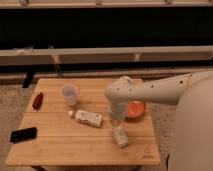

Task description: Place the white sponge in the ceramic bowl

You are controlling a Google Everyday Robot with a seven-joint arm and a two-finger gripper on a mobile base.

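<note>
Gripper (117,121) just above white sponge (120,136), near ceramic bowl (136,109); grip state can't tell. Sponge prob. light, soft: pinch across short sides w/ gentle squeeze.

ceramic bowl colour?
The ceramic bowl is orange-red, paler inside; camera view. The gripper hangs beside it, above the white sponge.

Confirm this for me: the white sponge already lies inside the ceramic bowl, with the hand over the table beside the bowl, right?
No. The camera view shows the white sponge lying on the table in front of the ceramic bowl, not inside it. The hand is over the table beside the bowl, as you said.
</note>
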